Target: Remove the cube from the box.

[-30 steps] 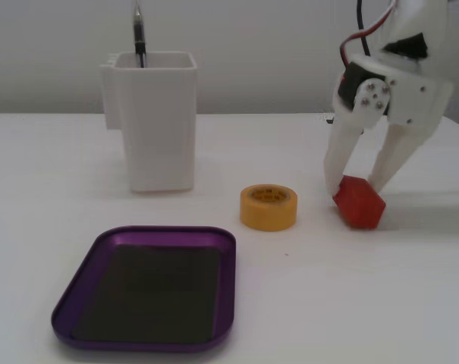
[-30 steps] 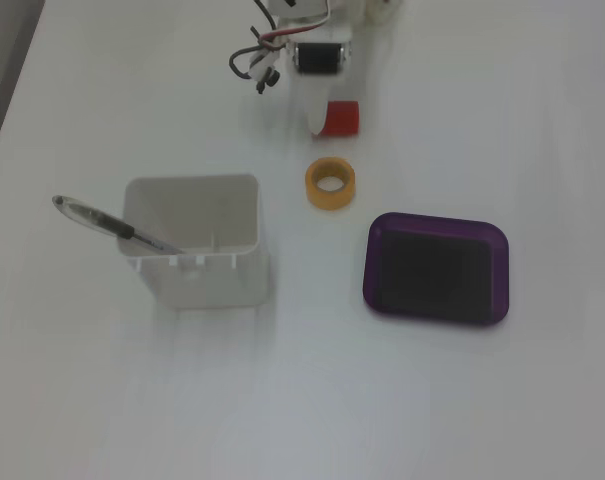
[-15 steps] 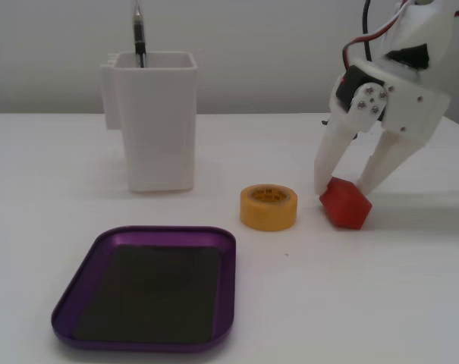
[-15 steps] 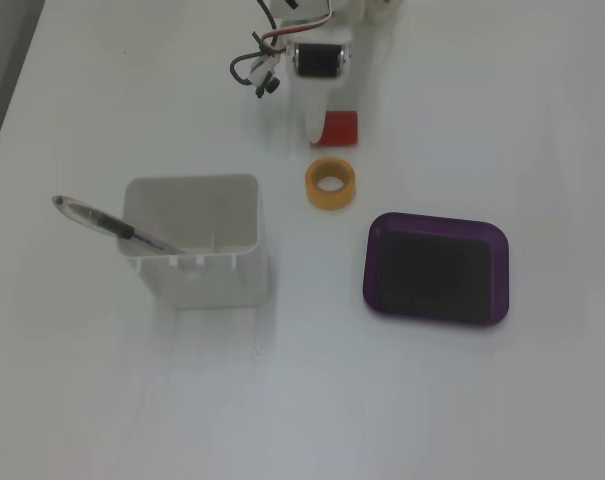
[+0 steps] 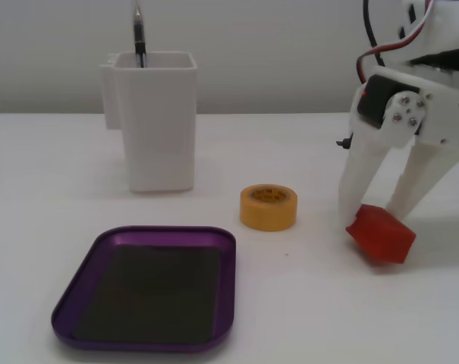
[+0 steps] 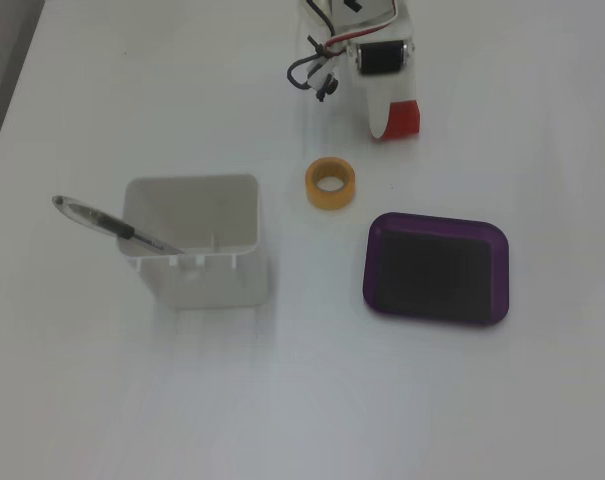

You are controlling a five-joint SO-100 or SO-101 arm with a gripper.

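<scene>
The red cube (image 5: 381, 235) is tilted on one corner at the table surface, to the right of the yellow tape roll, between the two white fingers of my gripper (image 5: 377, 221). The gripper is shut on it from above. In the other fixed view the cube (image 6: 405, 117) shows beside a white finger, with the gripper (image 6: 392, 124) near the top edge. The purple box (image 5: 227, 303) lies on the table at the lower left, its dark inside bare. It also shows in the other fixed view (image 6: 371, 272), well apart from the gripper.
A yellow tape roll (image 5: 268, 206) (image 6: 330, 183) lies between box and gripper. A tall white square container (image 5: 155, 129) (image 6: 197, 270) with a pen (image 5: 139, 34) (image 6: 107, 223) in it stands behind the box. The table is white.
</scene>
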